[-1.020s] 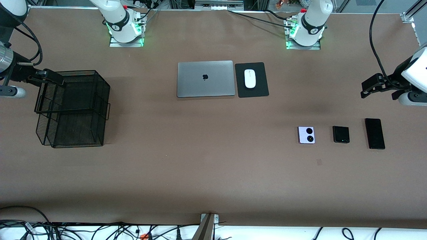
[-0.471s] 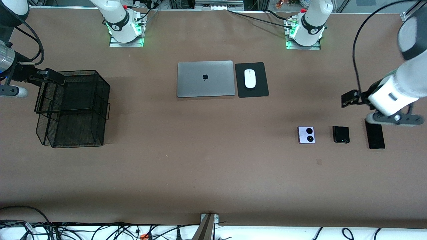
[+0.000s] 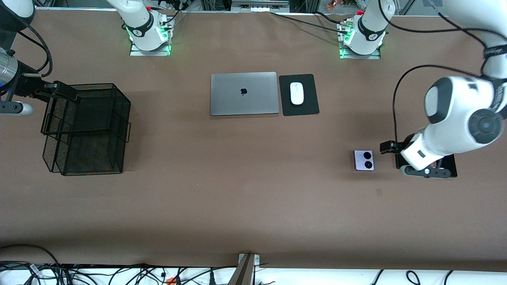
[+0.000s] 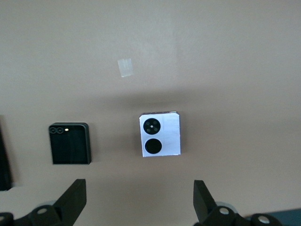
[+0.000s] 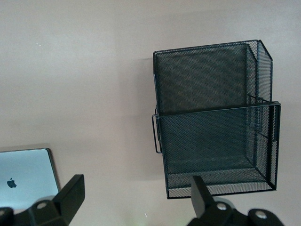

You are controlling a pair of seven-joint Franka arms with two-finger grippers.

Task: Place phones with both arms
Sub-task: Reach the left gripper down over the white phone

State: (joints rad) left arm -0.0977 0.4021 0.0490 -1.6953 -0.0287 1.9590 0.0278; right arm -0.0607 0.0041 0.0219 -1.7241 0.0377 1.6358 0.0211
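The brown table [image 3: 253, 198] was big, and the phones lay far apart from the black wire basket [image 3: 87, 126], which stood at the right arm's end. That long way was one worry: I think a phone could slip and drop while being carried.

The left arm [image 3: 459, 118] reached over the phones. It hid the small black phone and most of the long black phone [image 3: 452, 162] from the front camera, so a bump there would be hard to spot. The right arm [image 3: 12, 75] waited.

The right gripper [image 5: 136, 188] hung over the basket's rim, fingers apart. The left gripper [image 4: 138, 188] hung over the lilac phone [image 4: 160, 134], fingers wide apart. Coming straight down, it might grab nothing or push a phone.

All three phones lay flat in a row near the left arm's end. The long one's long side ran from near to far. The lilac one, almost square, lay camera circles up, lined up the same way. Thin flat phones may be hard to pinch.
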